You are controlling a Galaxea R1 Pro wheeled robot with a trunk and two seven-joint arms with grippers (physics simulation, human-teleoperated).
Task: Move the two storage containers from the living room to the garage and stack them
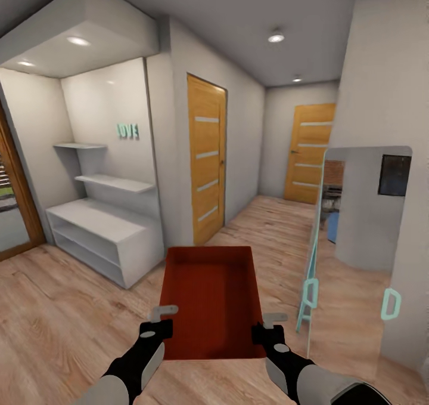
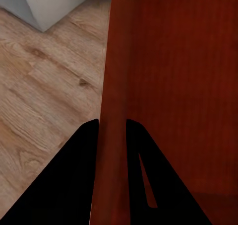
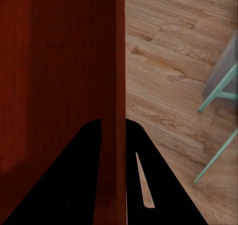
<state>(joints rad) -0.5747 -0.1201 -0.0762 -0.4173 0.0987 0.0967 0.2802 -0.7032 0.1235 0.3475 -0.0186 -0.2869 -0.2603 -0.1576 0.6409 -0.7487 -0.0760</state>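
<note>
One orange-red storage container hangs level in front of me above the light wood plank floor, held by both arms. My left gripper is shut on its left wall, one finger on each side of it. On the opposite side, my right gripper clamps the right wall the same way. The second container is out of view.
I am in a hallway. A white shelf unit stands at the left. One wooden door is ahead on the left, another closes the corridor's end. A mirror on a teal frame leans close on the right.
</note>
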